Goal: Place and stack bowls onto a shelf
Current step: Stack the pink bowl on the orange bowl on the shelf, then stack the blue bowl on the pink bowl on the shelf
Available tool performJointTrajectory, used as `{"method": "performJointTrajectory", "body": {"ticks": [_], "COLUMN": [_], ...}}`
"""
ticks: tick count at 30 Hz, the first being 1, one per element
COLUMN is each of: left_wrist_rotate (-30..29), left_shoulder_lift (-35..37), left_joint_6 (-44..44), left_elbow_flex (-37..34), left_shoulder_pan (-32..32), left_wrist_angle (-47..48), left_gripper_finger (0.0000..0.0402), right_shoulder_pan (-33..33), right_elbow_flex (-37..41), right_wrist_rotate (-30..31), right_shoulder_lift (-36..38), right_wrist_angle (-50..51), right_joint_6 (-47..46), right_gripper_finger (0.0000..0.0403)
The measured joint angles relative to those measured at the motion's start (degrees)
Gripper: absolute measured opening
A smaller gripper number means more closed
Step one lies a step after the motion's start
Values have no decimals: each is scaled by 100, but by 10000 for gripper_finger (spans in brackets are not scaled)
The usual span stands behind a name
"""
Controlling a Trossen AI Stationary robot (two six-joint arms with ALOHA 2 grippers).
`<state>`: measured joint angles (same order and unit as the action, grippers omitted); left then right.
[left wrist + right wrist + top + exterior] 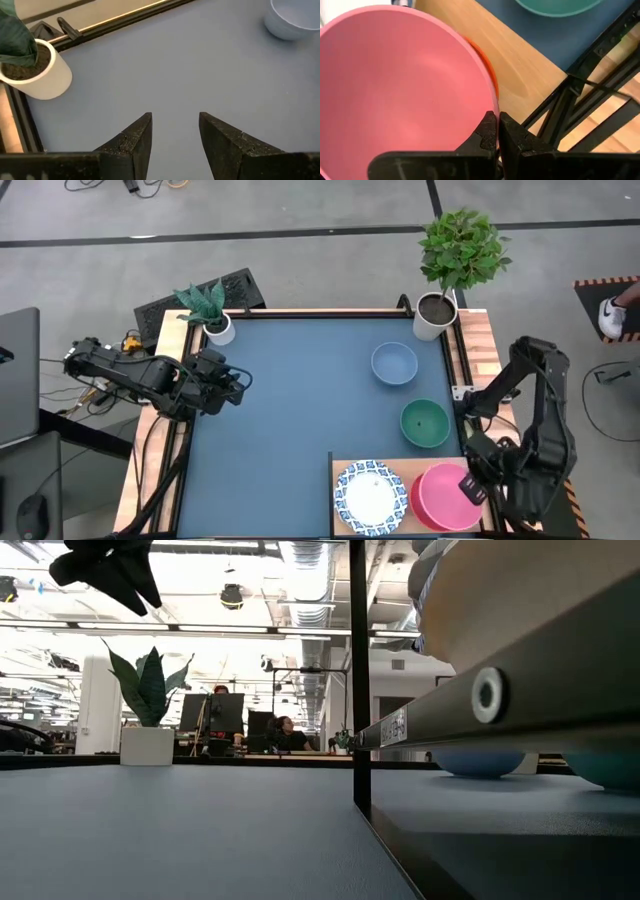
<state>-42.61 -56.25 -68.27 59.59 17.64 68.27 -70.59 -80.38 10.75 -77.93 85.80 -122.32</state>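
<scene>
On the light wood shelf [345,467], at the table's near right corner, sit a white bowl with a blue patterned rim [368,498] and a red bowl. A pink bowl [400,85] is held off-centre over the red bowl, of which only a rim sliver [487,60] shows. A green bowl [425,423] and a pale blue-white bowl [394,363] rest on the blue tabletop. My right gripper [498,131] is shut on the pink bowl's rim. My left gripper [175,132] hovers open over the table's left side [238,380]. My right gripper pinches the pink bowl's rim [492,107] on the side toward the table's right edge, one finger inside the bowl and one outside. The fingers come from above, slanting in from the right. The bowl is held off-centre over the red bowl on the shelf.
Two white plant pots stand at the far corners, a small one [219,328] on the left and a taller one [434,316] on the right. The shelf stands raised on a dark frame [358,680]. Bare blue tabletop [290,410] lies between the arms.
</scene>
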Motion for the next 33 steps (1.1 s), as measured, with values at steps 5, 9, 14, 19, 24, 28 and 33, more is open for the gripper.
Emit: {"method": "performJointTrajectory", "body": {"ticks": [5,9,14,19,24,28,33], "left_wrist_rotate": [-7,17,29,33,120,184,180], "left_shoulder_lift": [-2,-2,-1,-1,-2,-2,-2], "left_joint_6": [35,41,53,53,53,46,31], "left_elbow_flex": [0,0,0,0,0,0,0], "left_shoulder_pan": [-143,-217,-235,-235,-235,-237,-237], "left_wrist_angle": [-3,-4,-4,-4,-6,-6,-6], "left_gripper_finger": [147,147,147,147,147,147,147], "right_shoulder_pan": [-137,-101,-88,-91,-89,-89,-91], "right_elbow_flex": [2,2,2,2,2,2,2], "right_wrist_rotate": [81,162,179,159,158,157,185], "right_shoulder_lift": [-335,-550,-785,-948,-1062,-1040,-878], "right_wrist_angle": [-4,48,94,97,114,98,99], "right_joint_6": [-219,-217,-228,-276,-191,-90,-83], "right_gripper_finger": [24,24,24,40,87,107,134]}}
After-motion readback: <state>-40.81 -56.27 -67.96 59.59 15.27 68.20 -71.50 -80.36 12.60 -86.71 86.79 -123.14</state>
